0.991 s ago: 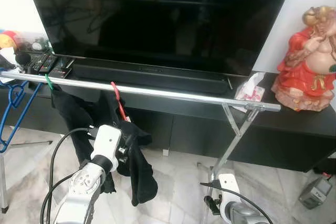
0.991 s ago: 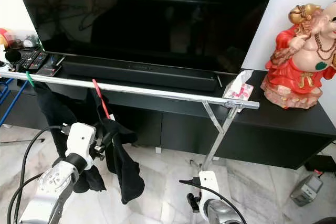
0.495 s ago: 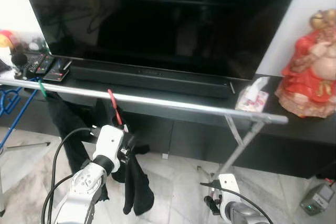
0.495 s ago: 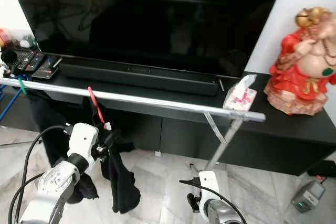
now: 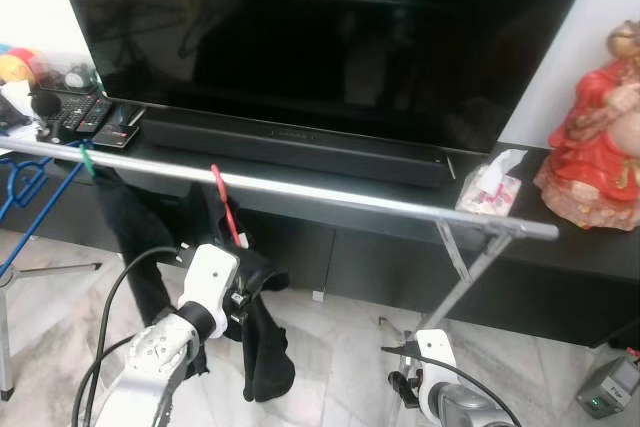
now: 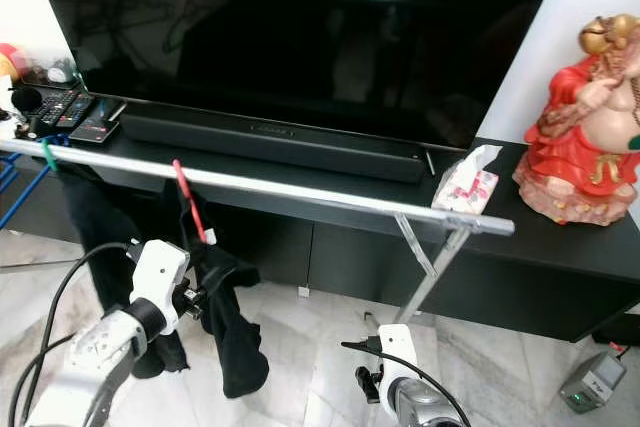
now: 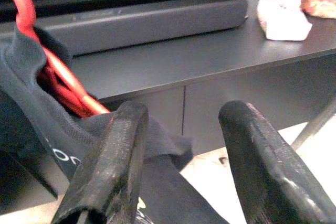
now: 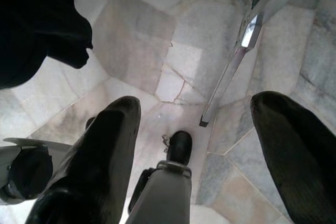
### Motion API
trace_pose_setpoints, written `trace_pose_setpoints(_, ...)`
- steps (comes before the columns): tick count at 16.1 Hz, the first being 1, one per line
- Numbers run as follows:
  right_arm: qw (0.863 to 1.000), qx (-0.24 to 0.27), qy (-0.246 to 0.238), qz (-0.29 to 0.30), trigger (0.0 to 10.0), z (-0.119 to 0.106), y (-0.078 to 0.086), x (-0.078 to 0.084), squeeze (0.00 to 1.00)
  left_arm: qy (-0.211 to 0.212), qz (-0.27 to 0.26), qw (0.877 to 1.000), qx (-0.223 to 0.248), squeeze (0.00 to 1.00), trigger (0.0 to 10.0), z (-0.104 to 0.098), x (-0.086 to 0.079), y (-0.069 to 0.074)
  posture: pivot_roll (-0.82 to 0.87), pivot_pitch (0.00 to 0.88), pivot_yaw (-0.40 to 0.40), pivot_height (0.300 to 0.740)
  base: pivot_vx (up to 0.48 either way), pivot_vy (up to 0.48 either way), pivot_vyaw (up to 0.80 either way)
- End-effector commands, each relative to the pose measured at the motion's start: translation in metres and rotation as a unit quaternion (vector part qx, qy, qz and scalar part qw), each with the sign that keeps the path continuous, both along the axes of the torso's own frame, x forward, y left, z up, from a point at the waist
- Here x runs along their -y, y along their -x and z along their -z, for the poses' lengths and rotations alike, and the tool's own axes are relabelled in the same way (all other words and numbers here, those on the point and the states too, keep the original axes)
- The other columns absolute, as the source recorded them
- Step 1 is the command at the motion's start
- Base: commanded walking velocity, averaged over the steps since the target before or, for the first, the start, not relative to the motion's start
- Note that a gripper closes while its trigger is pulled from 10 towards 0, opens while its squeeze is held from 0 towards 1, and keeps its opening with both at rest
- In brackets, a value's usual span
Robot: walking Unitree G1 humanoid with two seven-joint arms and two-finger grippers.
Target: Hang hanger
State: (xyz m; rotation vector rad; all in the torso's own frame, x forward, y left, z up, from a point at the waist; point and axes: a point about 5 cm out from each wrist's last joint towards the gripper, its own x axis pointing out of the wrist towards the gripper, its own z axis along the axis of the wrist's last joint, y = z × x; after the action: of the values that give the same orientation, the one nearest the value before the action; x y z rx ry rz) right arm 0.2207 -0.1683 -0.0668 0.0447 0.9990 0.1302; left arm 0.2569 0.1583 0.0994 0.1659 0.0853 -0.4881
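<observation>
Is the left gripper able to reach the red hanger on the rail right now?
Probably yes. The left gripper is open, with the red hanger and its black garment right beside one finger, and nothing stands between them.

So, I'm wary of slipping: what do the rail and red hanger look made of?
Rail: likely polished metal tube, silver with bright highlights. Red hanger: thin and glossy, probably plastic or plastic-coated wire; its hook sits over the rail, carrying a dark garment.

Three hangers — red (image 5: 227,205), green (image 5: 88,159), blue (image 5: 22,209) — one rail (image 5: 330,194), two dark garments (image 5: 258,327)
</observation>
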Motion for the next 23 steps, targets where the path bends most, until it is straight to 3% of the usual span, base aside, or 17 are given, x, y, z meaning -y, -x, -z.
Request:
trace_pose_setpoints(1,1.000,-0.004,0.002,0.001,10.0,0.000,0.001,0.002,0.00,0.007,0.034,0.999,-0.001,0.00,10.0,-0.008,0.008,0.002,0.01,0.000,-0.066,0.740,0.000,0.000,0.00)
trace_pose_setpoints(4,1.000,-0.004,0.002,0.000,10.0,0.000,0.001,0.002,0.00,0.019,0.045,0.999,-0.002,0.00,10.0,-0.015,0.010,-0.003,0.01,0.001,-0.067,0.740,0.000,0.000,0.00)
trace_pose_setpoints(7,1.000,-0.004,0.001,-0.002,10.0,0.000,0.001,0.002,0.00,0.053,-0.033,0.998,-0.015,0.00,10.0,-0.006,-0.002,-0.023,0.00,0.003,-0.066,0.740,0.000,0.000,0.00)
trace_pose_setpoints(10,1.000,-0.006,0.002,-0.001,10.0,0.001,0.001,0.002,0.00,0.101,-0.117,0.988,-0.021,0.00,10.0,-0.004,-0.020,-0.044,-0.01,0.005,-0.064,0.740,0.000,0.000,0.00)
trace_pose_setpoints(13,1.000,-0.006,0.001,0.002,10.0,0.001,0.002,0.002,0.00,0.118,-0.153,0.981,-0.036,0.00,10.0,0.000,-0.029,-0.050,-0.01,0.004,-0.060,0.740,0.000,0.000,0.00)
trace_pose_setpoints(18,1.000,-0.006,-0.002,0.001,10.0,0.001,0.002,0.001,0.00,0.052,-0.195,0.977,-0.068,0.00,10.0,0.018,-0.054,-0.041,-0.01,0.000,-0.058,0.740,0.000,0.000,0.00)
trace_pose_setpoints(23,1.000,-0.007,-0.001,-0.003,10.0,0.001,0.002,0.002,0.00,-0.028,-0.297,0.952,-0.065,0.00,10.0,0.021,-0.088,-0.025,0.00,0.000,-0.059,0.740,0.000,0.000,0.00)
